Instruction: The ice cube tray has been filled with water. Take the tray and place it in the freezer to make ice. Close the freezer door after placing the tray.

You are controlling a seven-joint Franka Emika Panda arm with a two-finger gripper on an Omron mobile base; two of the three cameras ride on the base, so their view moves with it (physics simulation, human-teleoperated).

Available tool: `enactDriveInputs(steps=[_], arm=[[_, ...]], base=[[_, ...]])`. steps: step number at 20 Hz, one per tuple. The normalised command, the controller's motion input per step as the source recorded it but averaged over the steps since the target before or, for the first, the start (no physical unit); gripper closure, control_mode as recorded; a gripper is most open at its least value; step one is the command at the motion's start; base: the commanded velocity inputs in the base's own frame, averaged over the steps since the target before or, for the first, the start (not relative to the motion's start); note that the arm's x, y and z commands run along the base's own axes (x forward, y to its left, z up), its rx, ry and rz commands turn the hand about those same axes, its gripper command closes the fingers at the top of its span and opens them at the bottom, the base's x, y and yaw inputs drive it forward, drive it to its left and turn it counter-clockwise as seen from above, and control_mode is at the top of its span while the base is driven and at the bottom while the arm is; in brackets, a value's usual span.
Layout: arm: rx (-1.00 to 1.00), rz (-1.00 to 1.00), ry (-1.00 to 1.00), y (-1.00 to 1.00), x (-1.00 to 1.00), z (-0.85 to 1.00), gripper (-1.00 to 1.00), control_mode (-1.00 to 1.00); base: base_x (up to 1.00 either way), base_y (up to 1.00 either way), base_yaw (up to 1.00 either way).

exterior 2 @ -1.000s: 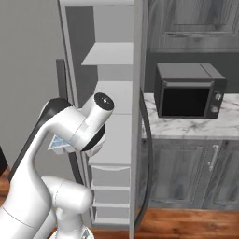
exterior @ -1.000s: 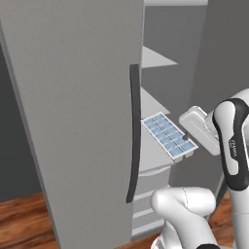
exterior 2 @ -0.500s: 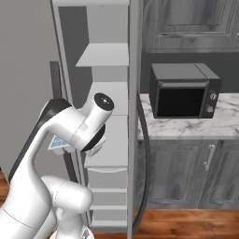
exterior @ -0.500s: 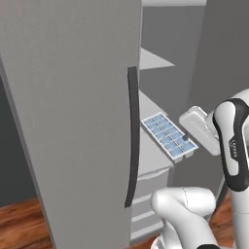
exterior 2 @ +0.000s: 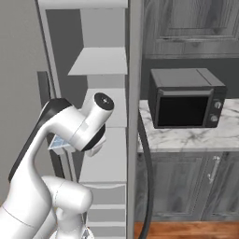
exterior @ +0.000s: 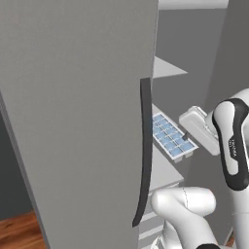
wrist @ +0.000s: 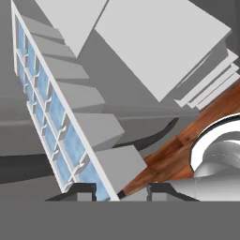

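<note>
The ice cube tray (exterior: pixel 170 136), white with pale blue water (exterior: pixel 166 132) in its cells, hangs tilted in front of the open freezer (exterior: pixel 194 44), above a white shelf (exterior: pixel 163 170). My gripper (exterior: pixel 188 141) is shut on the tray's near end. In the hand view the tray (wrist: pixel 51 108) runs up to the left, its rim pinched between the fingertips (wrist: pixel 84 190) of the gripper (wrist: pixel 123 191). From the right base view my arm (exterior 2: pixel 79 126) covers most of the tray, leaving one corner (exterior 2: pixel 58 142) showing.
The freezer's open grey door (exterior: pixel 73 121) with its dark handle (exterior: pixel 144 151) stands close on the left. White drawers (exterior 2: pixel 105 219) stack below the shelves. On the right a black microwave (exterior 2: pixel 186 98) sits on a marble counter (exterior 2: pixel 186 137). Another dark curved handle (exterior 2: pixel 147 177) hangs beside the counter.
The whole picture has shifted in both base views, so the base has moved; the door looms larger. The tray stays held in the gripper in the same pose.
</note>
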Motion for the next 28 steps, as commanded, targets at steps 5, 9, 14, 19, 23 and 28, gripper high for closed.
enactDriveInputs(steps=[5, 9, 14, 19, 23, 28], arm=[[0.00, 0.00, 0.00, 0.00, 0.00, 0.00, 1.00, 1.00], [0.00, 0.00, 0.00, 0.00, 0.00, 0.00, 1.00, 1.00], [0.00, -0.01, 0.00, -0.02, 0.00, 0.00, 1.00, -1.00], [0.00, -0.13, 0.00, -0.03, 0.00, 0.00, 1.00, -1.00], [-0.03, -0.24, -0.01, 0.00, -0.20, 0.00, 1.00, -1.00], [-0.03, -0.28, -0.01, 0.00, -0.15, 0.00, 1.00, -1.00]], base=[[0.00, -0.22, -0.05], [0.00, -0.17, -0.05], [0.00, -0.06, -0.05], [0.00, 0.00, 0.00], [0.00, 0.00, 0.00], [0.00, 0.00, 0.00]])
